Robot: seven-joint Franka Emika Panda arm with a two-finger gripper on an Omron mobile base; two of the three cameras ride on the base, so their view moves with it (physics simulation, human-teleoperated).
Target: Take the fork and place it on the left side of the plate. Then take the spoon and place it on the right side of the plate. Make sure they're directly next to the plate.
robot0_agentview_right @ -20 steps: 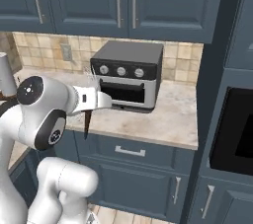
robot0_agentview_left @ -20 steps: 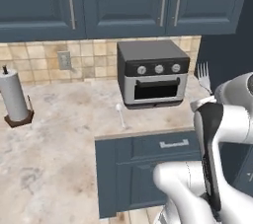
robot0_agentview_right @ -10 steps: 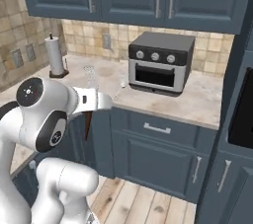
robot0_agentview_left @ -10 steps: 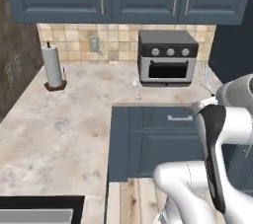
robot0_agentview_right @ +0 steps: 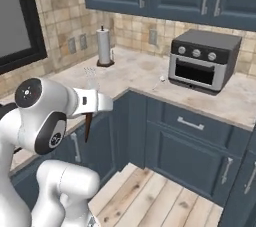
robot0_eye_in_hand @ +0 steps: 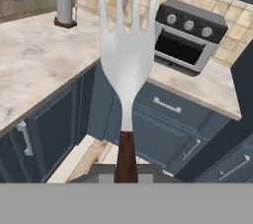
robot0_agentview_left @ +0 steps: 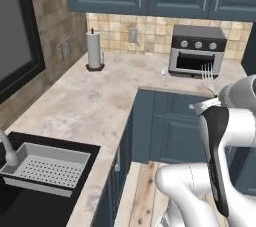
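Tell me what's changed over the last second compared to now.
The base has driven back and turned left, so the whole view shifted: the toaster oven looks farther off, and a sink and a dark window have come into view. That is the camera moving, not the things. The gripper stays shut on the fork, tines up. The paper towel roll stays on the counter.

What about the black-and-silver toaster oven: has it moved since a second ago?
No. The toaster oven still sits just right of the wall outlet; only the camera moved.
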